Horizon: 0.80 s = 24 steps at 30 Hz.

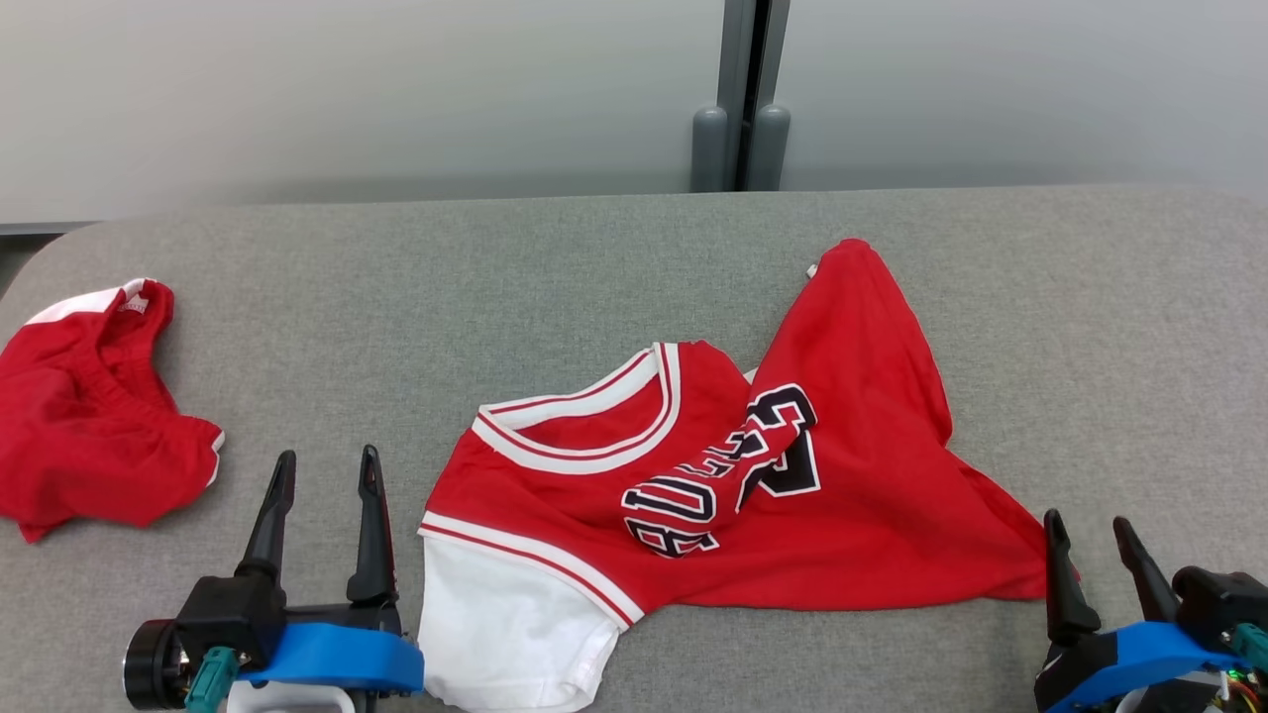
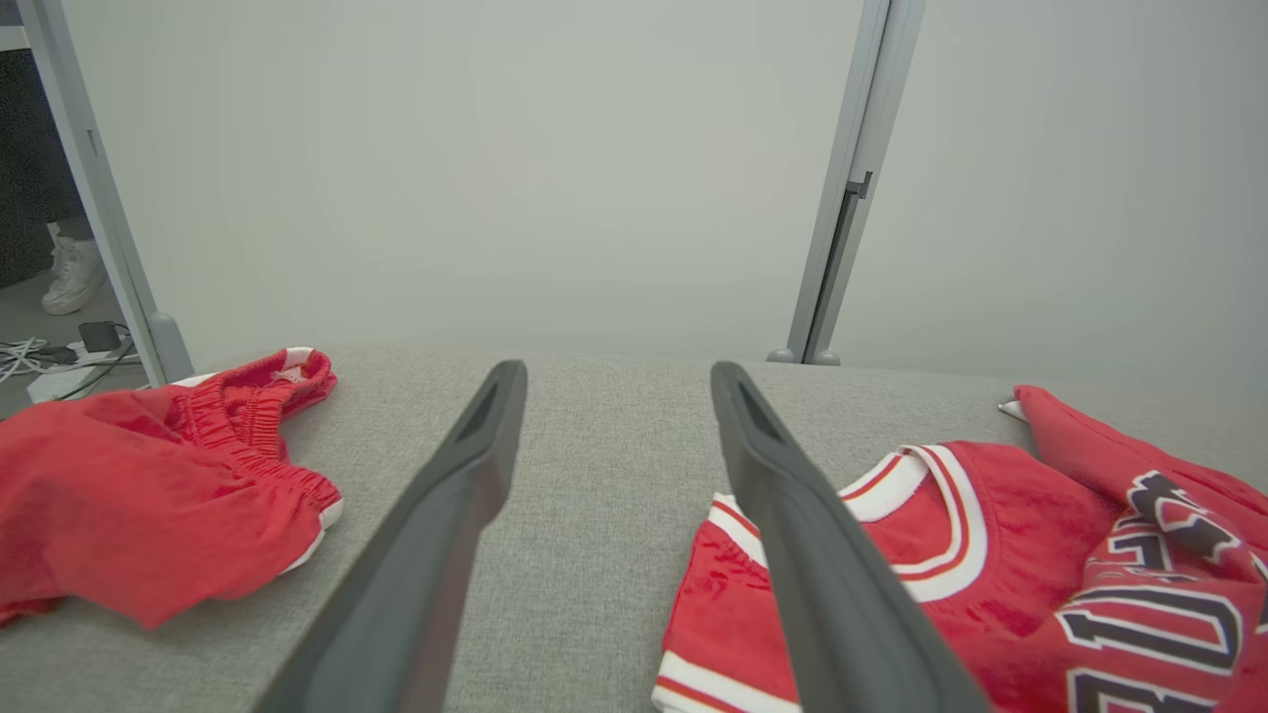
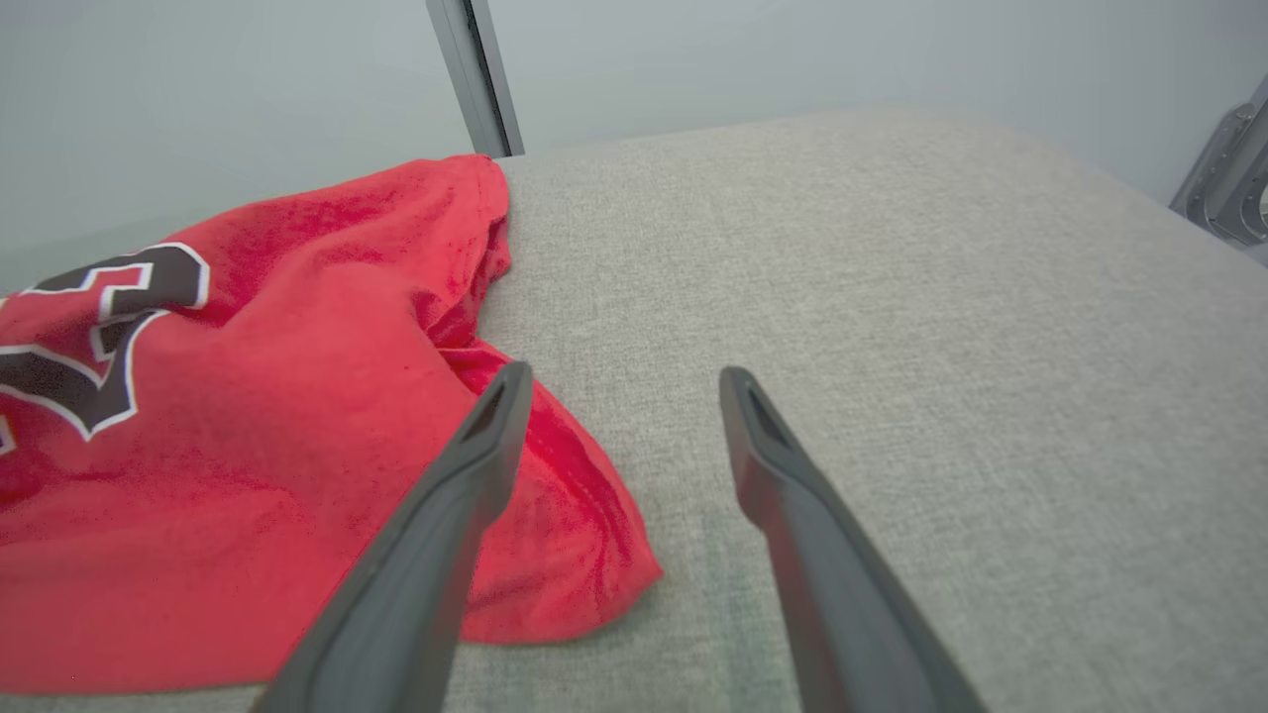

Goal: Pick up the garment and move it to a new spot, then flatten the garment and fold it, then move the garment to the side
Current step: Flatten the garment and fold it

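The garment [image 1: 852,465] is a red jersey with white trim, dark lettering and a white sleeve. It lies crumpled on the grey table [image 1: 594,267], right of centre. My left gripper [image 1: 325,467] stands open just left of the white sleeve, with nothing between its fingers. In the left wrist view the left gripper [image 2: 616,381] points past the jersey collar [image 2: 931,515]. My right gripper [image 1: 1088,525] is open beside the jersey's lower right corner. The right wrist view shows the right gripper [image 3: 619,381] just above the red hem [image 3: 584,555], its left finger over the cloth, holding nothing.
A second red garment with white trim [image 1: 84,426] lies bunched at the table's left edge, also seen as red shorts [image 2: 149,495] in the left wrist view. Grey partition panels [image 1: 396,89] stand behind the table. A person's white shoe [image 2: 71,277] and floor cables show far left.
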Available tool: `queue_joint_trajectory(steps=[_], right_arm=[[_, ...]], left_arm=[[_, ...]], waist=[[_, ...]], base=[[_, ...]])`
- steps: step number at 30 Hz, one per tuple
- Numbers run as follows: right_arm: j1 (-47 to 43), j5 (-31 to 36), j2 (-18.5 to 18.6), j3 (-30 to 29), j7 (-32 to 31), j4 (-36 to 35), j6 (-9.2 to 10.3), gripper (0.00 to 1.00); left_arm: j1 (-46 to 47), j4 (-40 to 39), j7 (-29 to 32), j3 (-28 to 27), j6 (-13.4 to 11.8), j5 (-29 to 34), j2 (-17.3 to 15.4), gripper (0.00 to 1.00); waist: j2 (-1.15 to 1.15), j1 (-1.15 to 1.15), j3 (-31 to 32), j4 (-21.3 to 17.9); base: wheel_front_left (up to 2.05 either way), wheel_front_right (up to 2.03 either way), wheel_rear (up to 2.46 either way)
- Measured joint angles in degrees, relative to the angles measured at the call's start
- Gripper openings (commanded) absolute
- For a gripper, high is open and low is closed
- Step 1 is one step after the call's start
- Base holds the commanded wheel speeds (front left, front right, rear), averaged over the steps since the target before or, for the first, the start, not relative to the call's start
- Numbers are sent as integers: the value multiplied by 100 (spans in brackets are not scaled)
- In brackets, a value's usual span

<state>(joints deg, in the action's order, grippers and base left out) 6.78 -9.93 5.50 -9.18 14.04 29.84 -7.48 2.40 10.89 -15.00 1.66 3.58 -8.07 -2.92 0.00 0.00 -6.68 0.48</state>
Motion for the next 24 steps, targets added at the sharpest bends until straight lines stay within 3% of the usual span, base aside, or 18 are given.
queue_joint_trajectory(steps=[12, 24], right_arm=[[-587, 237, -238, 453, 96, -2130, 0, 100], [-1288, 354, -258, 690, -63, -3041, 0, 100]], left_arm=[[-169, 57, 0, -57, 48, 83, 0, 100], [-417, -56, 0, -162, 26, 261, -1, 100]], waist=[[0, 0, 295, -14], [0, 0, 436, -12]], base=[[0, 0, 0], [0, 0, 0]])
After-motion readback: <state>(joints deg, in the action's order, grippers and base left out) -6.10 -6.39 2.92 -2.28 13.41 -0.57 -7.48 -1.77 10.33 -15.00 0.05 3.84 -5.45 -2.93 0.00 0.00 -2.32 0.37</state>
